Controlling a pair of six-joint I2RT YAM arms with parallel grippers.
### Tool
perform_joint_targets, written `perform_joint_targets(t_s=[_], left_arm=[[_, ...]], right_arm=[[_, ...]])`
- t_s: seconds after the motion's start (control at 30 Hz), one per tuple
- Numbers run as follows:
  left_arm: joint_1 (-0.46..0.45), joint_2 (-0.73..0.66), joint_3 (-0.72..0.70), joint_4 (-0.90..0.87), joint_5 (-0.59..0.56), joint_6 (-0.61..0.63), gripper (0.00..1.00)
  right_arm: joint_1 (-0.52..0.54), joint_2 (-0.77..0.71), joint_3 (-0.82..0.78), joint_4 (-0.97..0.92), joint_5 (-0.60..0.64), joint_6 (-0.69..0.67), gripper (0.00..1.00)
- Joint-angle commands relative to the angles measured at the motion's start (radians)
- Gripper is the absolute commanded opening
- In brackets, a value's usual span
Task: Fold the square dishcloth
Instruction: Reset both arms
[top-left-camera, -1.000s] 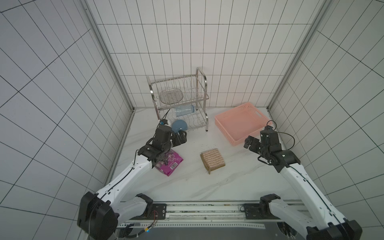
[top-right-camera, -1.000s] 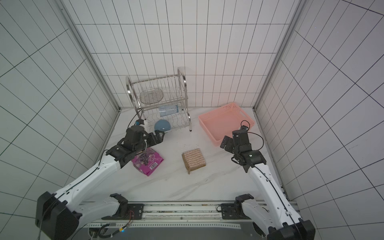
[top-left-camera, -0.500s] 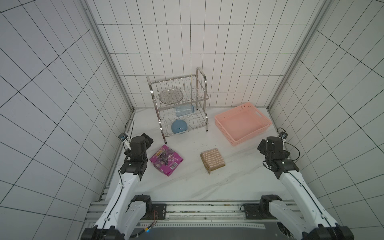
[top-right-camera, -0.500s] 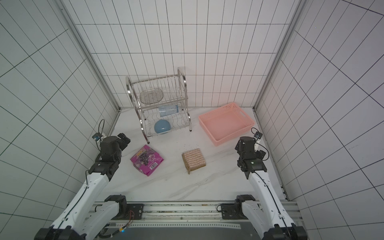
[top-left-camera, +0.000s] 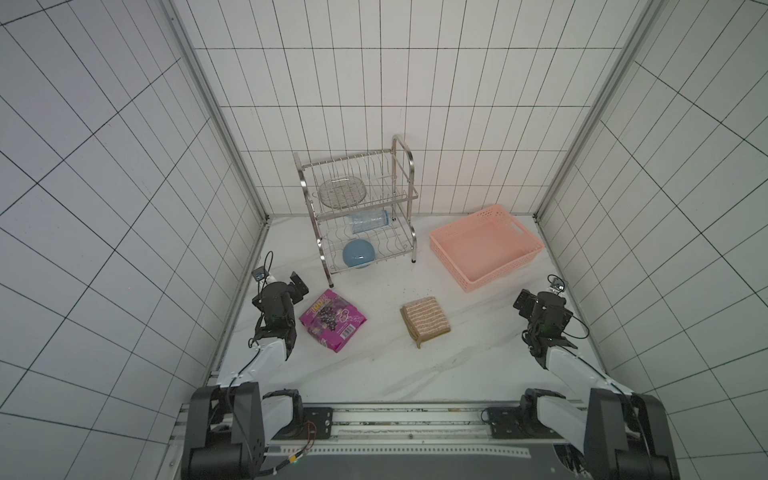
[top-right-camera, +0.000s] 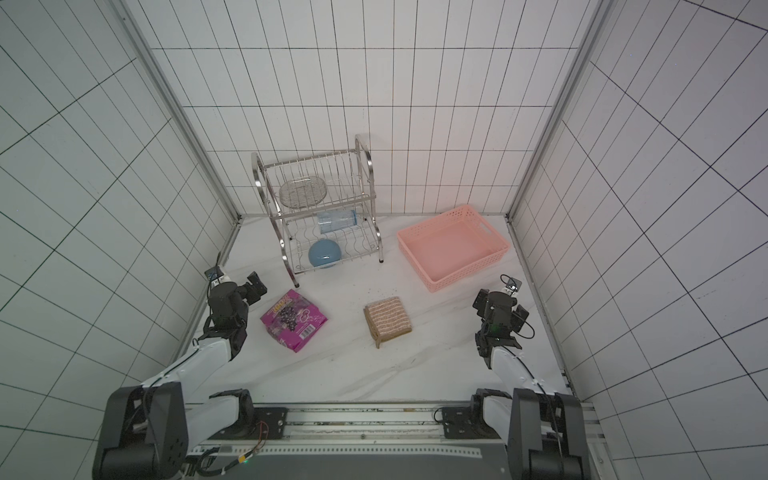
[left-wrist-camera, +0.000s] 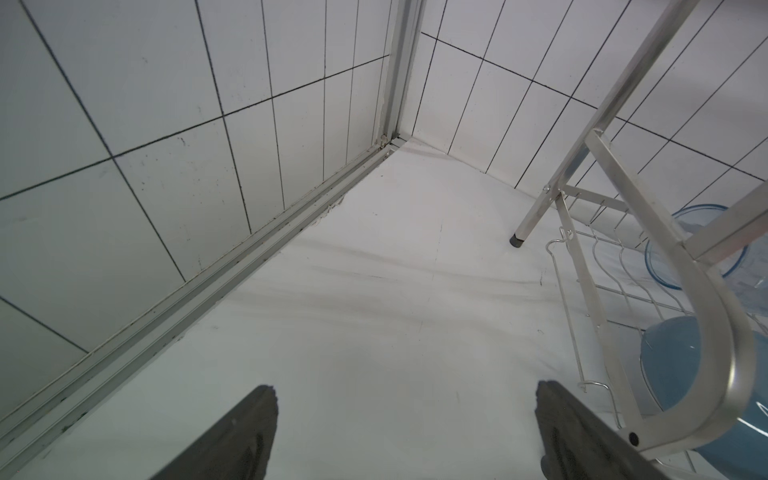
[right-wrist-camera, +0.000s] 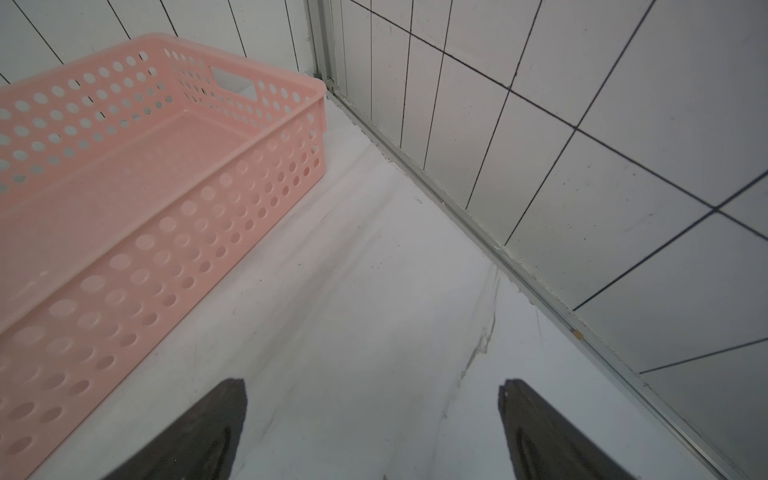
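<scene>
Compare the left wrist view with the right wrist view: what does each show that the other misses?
Only the left wrist view shows the metal dish rack, with a blue bowl on its lower shelf. Only the right wrist view shows the pink basket, with nothing visible inside it. Both show bare white table, tiled wall and an open, empty gripper: the left gripper in its own view, the right gripper in its own. Neither shows the dishcloth, which appears only in the top views.
</scene>
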Motion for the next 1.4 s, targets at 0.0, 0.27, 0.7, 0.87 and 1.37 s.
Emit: perform_joint_targets(t_s=[0.0, 0.27, 0.7, 0.87, 1.37], left_arm=[[0.003, 0.055, -0.012, 0.199, 0.06, 0.098, 0.98], [0.001, 0.217, -0.033, 0.417, 0.111, 0.105, 0.98], [-0.074, 0.399, 0.084, 0.384, 0.107, 0.209, 0.98], [-0.081, 0.39, 0.089, 0.365, 0.096, 0.208, 0.99], [-0.084, 0.389, 0.094, 0.349, 0.09, 0.209, 0.98]], right_arm=[[-0.021, 0.053, -0.012, 0.211, -0.063, -0.021, 0.99], [-0.043, 0.223, 0.019, 0.391, -0.158, -0.045, 0.99], [-0.059, 0.42, 0.109, 0.433, -0.355, -0.108, 0.99], [-0.055, 0.414, 0.13, 0.374, -0.353, -0.113, 0.99], [-0.036, 0.416, 0.139, 0.362, -0.318, -0.125, 0.99]])
